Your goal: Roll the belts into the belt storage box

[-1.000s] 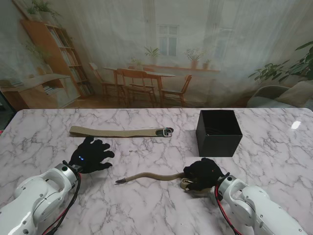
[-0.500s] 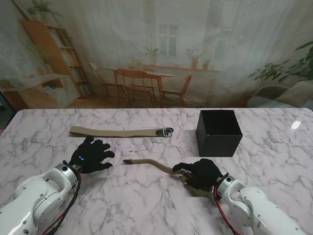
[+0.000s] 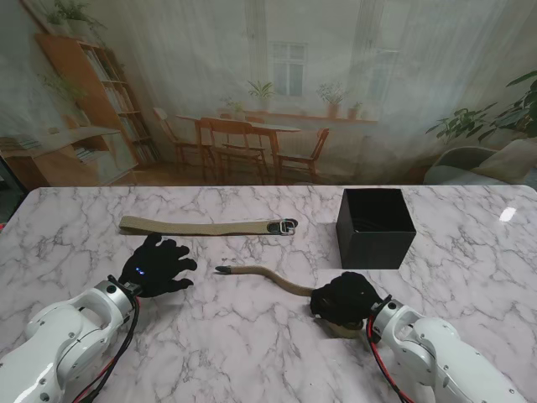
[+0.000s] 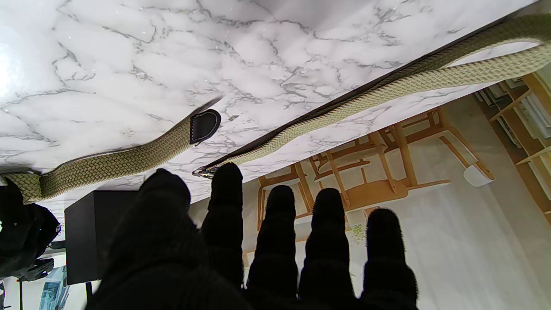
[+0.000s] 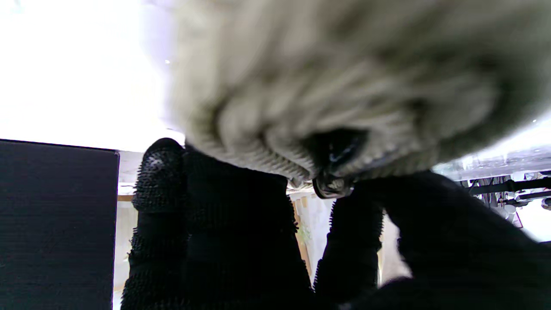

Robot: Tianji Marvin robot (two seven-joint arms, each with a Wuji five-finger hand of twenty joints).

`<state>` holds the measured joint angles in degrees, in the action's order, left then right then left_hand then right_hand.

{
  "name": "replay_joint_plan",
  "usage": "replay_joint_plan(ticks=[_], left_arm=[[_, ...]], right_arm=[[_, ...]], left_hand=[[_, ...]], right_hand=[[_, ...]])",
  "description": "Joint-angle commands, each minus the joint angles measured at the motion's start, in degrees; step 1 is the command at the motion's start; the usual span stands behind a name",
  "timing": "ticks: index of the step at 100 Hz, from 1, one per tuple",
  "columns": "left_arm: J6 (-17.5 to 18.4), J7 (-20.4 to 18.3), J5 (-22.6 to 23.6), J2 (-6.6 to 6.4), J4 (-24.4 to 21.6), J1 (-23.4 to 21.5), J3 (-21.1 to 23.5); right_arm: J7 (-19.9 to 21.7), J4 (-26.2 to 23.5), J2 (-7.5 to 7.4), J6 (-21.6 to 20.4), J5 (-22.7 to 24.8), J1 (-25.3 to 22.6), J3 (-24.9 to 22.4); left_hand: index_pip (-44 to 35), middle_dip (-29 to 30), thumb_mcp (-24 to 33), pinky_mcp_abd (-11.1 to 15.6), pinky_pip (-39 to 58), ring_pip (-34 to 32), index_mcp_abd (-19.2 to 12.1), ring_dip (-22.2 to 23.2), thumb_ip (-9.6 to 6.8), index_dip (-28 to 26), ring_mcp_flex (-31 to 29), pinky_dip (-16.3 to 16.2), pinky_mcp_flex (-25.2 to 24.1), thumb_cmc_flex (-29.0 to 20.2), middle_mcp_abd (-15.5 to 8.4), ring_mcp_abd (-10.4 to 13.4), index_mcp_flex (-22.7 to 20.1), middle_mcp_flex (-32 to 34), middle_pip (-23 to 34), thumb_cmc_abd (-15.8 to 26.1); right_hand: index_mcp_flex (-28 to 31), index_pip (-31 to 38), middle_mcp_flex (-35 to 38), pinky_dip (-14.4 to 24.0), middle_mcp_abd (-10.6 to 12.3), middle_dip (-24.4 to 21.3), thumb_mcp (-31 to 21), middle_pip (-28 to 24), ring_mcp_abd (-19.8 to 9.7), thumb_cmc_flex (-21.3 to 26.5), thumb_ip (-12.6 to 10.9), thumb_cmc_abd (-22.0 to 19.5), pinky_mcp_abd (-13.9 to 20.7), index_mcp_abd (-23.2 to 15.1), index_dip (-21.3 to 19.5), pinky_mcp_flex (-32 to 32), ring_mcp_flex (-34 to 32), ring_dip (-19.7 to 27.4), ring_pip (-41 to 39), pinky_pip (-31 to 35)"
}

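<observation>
A khaki woven belt trails across the marble from its dark tip to my right hand, which is shut on the belt's rolled end; a buckle shows between the fingers. The same belt shows in the left wrist view. A second khaki belt lies flat and straight farther from me, buckle to the right. The black storage box stands open just beyond my right hand. My left hand is held open above the table, fingers spread, holding nothing.
The marble table runs wide to both sides. Behind it hangs a printed backdrop of a room. The black box fills one side of the right wrist view, close to the hand.
The free end of the near belt has swung away from me and shortened as my right hand wound more of it in. The left hand and far belt have not moved.
</observation>
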<state>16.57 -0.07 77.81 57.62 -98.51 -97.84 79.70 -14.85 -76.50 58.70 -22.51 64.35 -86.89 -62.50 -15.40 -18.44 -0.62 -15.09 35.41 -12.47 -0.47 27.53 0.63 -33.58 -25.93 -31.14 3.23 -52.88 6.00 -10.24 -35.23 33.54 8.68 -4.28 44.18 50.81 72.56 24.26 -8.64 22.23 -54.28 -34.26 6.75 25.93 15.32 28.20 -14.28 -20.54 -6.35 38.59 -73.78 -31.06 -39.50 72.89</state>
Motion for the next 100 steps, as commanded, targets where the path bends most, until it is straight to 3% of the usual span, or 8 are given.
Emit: replay_joint_plan(ticks=[1, 8, 40, 49, 72, 88, 95, 100], left_arm=[[0.06, -0.69, -0.16, 0.1, 0.12, 0.08, -0.24], [0.12, -0.7, -0.25, 0.1, 0.16, 0.13, -0.29], [0.13, -0.52, -0.22, 0.11, 0.19, 0.07, -0.23], [0.12, -0.41, -0.2, 0.11, 0.2, 0.05, -0.2], [0.12, -0.38, -0.2, 0.11, 0.24, 0.05, -0.16], [0.13, -0.33, -0.17, 0.11, 0.24, 0.04, -0.15], [0.15, -0.31, -0.18, 0.11, 0.25, 0.04, -0.14], [0.16, -0.31, -0.16, 0.11, 0.24, 0.03, -0.12]], right_arm=[[2.27, -1.27, -0.26, -0.63, 0.36, -0.83, -0.65], [6.5, -3.57, -0.39, -1.32, -0.13, -1.77, -2.09], [26.08, -13.07, -1.18, -3.91, -6.7, -4.48, -7.5], [29.71, -14.34, -1.47, -3.94, -8.53, -4.65, -8.01], [32.63, -15.59, -1.8, -3.68, -9.1, -4.94, -8.41], [32.78, -16.07, -1.92, -3.98, -7.45, -5.03, -8.58], [32.47, -16.22, -1.95, -4.15, -6.15, -5.09, -8.63], [32.49, -16.44, -1.99, -4.04, -5.54, -5.15, -8.64]], left_hand=[[0.57, -0.4, -0.53, -2.4, -1.64, 0.37, 0.51, 0.13, 0.62, 0.01, -0.8, -0.48, -1.01, -0.21, 0.63, -0.96, -1.12, 1.13, -0.45, 2.11], [0.6, -0.4, -0.63, -2.39, -1.68, 0.39, 0.61, 0.13, 0.64, 0.05, -0.74, -0.47, -1.06, 0.13, 0.65, -0.98, -1.14, 1.09, -0.47, 2.35], [0.62, -0.4, -0.56, -2.42, -1.72, 0.39, 0.6, 0.13, 0.62, 0.14, -0.8, -0.47, -1.06, 0.11, 0.66, -1.04, -1.22, 1.14, -0.46, 2.28], [0.61, -0.4, -0.57, -2.37, -1.72, 0.39, 0.66, 0.13, 0.63, 0.14, -0.8, -0.47, -1.03, 0.14, 0.69, -0.94, -1.22, 1.15, -0.46, 2.34], [0.57, -0.39, -0.55, -2.37, -1.76, 0.39, 0.61, 0.13, 0.64, 0.09, -0.8, -0.47, -1.06, 0.03, 0.63, -0.92, -1.22, 1.13, -0.48, 2.3], [0.56, -0.4, -0.54, -2.39, -1.79, 0.37, 0.5, 0.14, 0.65, 0.07, -0.84, -0.46, -1.06, -0.07, 0.62, -0.94, -1.19, 1.21, -0.44, 2.28], [0.52, -0.4, -0.5, -2.41, -1.83, 0.38, 0.52, 0.13, 0.63, 0.04, -0.84, -0.44, -1.08, -0.2, 0.62, -0.97, -1.24, 1.19, -0.45, 2.2], [0.5, -0.41, -0.5, -2.41, -1.84, 0.38, 0.55, 0.13, 0.64, 0.01, -0.82, -0.43, -1.07, -0.27, 0.7, -1.0, -1.23, 1.2, -0.44, 2.19]], right_hand=[[4.65, -0.92, -0.78, 0.31, 8.55, -1.28, -1.73, 2.94, -4.64, -7.12, -3.39, -0.4, 1.46, 13.99, -5.14, -0.18, 0.84, -0.06, 6.0, -0.71], [4.37, -7.56, -3.19, -0.2, 7.58, -2.54, 0.81, 4.91, -4.13, -12.02, -7.99, -4.16, 1.9, 16.24, -13.37, -0.78, 2.67, 1.08, 9.07, -1.7], [-4.54, -16.63, -14.21, -5.13, 0.8, -7.53, 3.98, 11.21, -1.1, -14.0, -9.53, -7.06, 2.34, 29.04, -12.6, -4.96, 10.6, 9.65, 20.38, -6.86], [-6.73, -18.98, -17.94, -6.86, -0.56, -8.5, -2.55, 11.67, -0.42, -10.5, -10.76, -3.47, 2.05, 30.13, -12.66, -5.96, 13.19, 11.89, 22.23, -7.54], [-9.95, -21.22, -22.76, -8.7, -1.28, -8.65, -34.53, 12.17, -0.4, -1.71, -17.03, 10.86, 2.78, 29.96, -13.57, -6.99, 16.4, 13.63, 23.27, -8.28], [-10.88, -20.44, -23.52, -8.99, -0.29, -8.42, -35.65, 11.74, -1.52, 11.1, -25.91, 14.79, 3.85, 29.06, -14.04, -6.44, 16.63, 13.93, 23.26, -8.46], [-11.42, -19.37, -23.55, -9.23, 1.09, -8.38, -35.43, 11.62, -2.74, 19.15, -21.13, 13.53, 4.94, 27.86, -14.05, -5.89, 16.39, 14.18, 23.11, -8.44], [-11.69, -18.28, -23.06, -16.17, 1.95, -8.48, -35.17, 11.81, -3.58, 24.41, -14.61, 13.32, 4.54, 27.21, -13.34, -5.86, 16.07, 14.36, 23.09, -6.65]])
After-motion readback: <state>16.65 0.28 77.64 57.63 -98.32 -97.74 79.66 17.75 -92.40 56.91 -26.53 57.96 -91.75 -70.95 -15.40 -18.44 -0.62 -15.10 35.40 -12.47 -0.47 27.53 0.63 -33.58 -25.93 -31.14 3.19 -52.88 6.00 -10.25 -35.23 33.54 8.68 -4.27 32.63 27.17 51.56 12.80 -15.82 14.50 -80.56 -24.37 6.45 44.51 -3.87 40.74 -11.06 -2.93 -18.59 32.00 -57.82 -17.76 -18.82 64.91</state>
